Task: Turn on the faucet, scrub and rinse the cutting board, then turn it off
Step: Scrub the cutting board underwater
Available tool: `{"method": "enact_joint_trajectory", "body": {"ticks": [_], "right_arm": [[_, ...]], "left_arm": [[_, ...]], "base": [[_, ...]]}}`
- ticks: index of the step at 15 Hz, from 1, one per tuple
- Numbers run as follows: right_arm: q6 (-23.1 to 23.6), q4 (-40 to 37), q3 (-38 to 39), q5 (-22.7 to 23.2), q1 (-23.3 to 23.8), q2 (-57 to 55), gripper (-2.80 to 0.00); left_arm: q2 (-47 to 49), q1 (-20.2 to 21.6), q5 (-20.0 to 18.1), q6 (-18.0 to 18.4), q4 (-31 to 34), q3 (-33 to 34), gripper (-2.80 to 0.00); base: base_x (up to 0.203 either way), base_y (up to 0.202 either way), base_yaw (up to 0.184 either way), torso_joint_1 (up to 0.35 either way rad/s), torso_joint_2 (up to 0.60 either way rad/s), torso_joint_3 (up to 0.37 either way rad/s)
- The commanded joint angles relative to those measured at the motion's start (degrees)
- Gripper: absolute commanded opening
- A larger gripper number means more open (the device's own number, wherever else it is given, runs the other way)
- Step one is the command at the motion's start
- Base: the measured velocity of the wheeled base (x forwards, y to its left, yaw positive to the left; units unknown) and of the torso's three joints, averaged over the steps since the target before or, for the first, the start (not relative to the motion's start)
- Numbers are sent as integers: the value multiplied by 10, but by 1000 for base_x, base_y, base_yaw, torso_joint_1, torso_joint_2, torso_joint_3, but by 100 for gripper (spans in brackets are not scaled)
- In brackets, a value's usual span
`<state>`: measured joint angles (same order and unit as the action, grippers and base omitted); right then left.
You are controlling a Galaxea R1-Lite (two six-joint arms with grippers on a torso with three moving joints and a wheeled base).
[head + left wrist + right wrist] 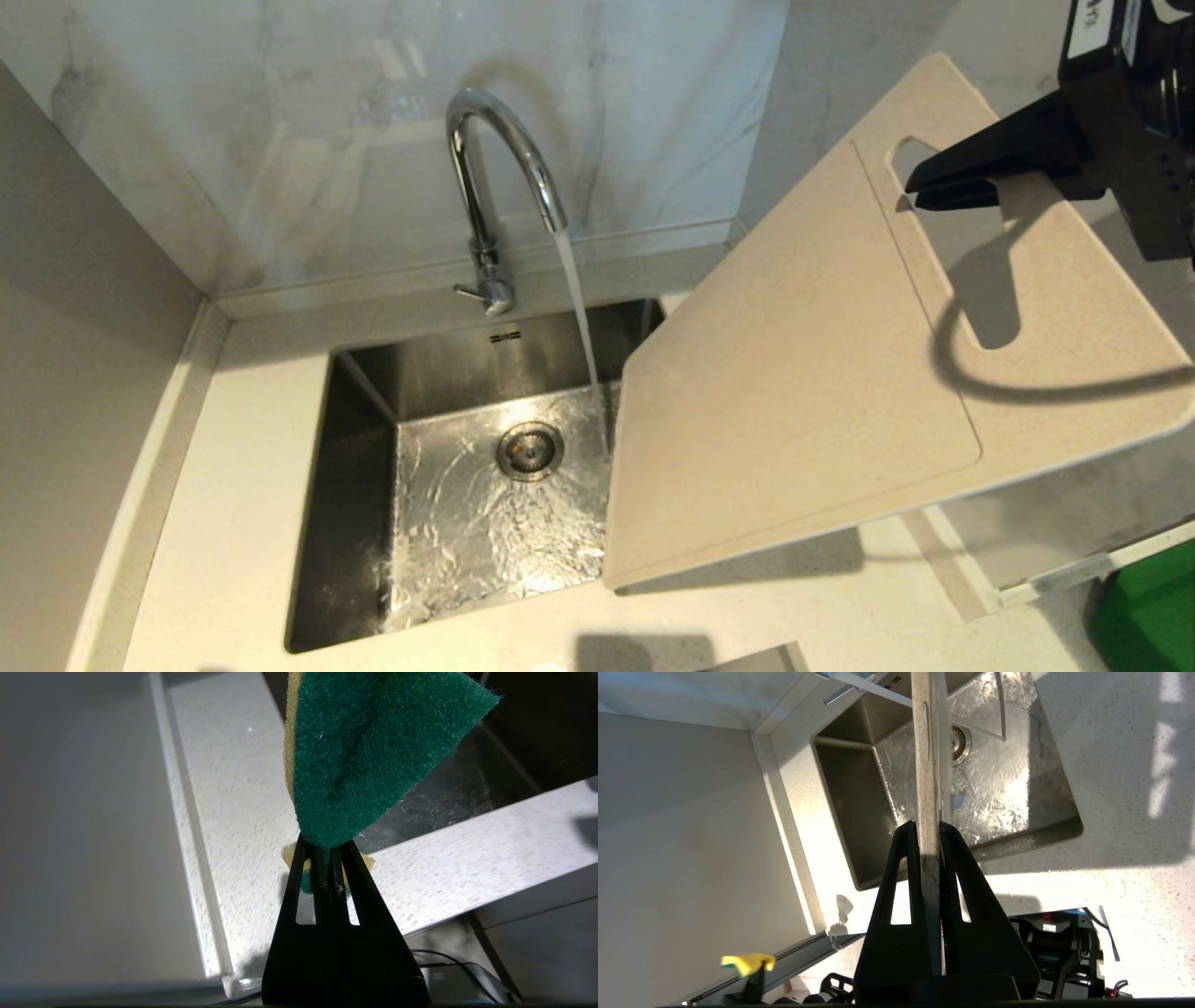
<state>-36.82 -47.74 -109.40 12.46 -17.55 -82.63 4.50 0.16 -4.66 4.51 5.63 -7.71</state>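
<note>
The chrome faucet point(495, 177) runs, its stream falling into the steel sink point(355, 523). The cream cutting board point(803, 373) hangs tilted in the air over the sink's right side, its low corner close to the water stream. My right gripper point(920, 187) is shut on the board at its slotted end; the right wrist view shows the board point(928, 765) edge-on between the jaws of the right gripper point(928, 828). My left gripper point(324, 845) is outside the head view, shut on a green-and-yellow sponge point(369, 751) near the counter's front edge.
Pale counter point(233, 485) surrounds the sink, with a marble backsplash point(308, 121) behind. The drain point(529, 450) sits in the wet basin floor. A green object point(1153, 607) stands low at the right. A side wall point(75, 327) bounds the left.
</note>
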Motion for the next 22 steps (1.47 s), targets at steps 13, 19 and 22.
{"method": "enact_joint_trajectory", "body": {"ticks": [13, 19, 22], "right_arm": [[-3, 4, 2, 3, -1, 7, -280], [-4, 4, 2, 5, -2, -3, -280], [-5, 5, 10, 6, -5, -6, -280]], "left_arm": [[547, -28, -144, 34, -10, -455, -280], [873, -198, -140, -81, -1, -796, -280], [1011, -301, -110, -132, 10, -920, -280]], "base": [[0, 0, 0, 0, 0, 0], [0, 0, 0, 0, 0, 0], [0, 0, 0, 0, 0, 0]]}}
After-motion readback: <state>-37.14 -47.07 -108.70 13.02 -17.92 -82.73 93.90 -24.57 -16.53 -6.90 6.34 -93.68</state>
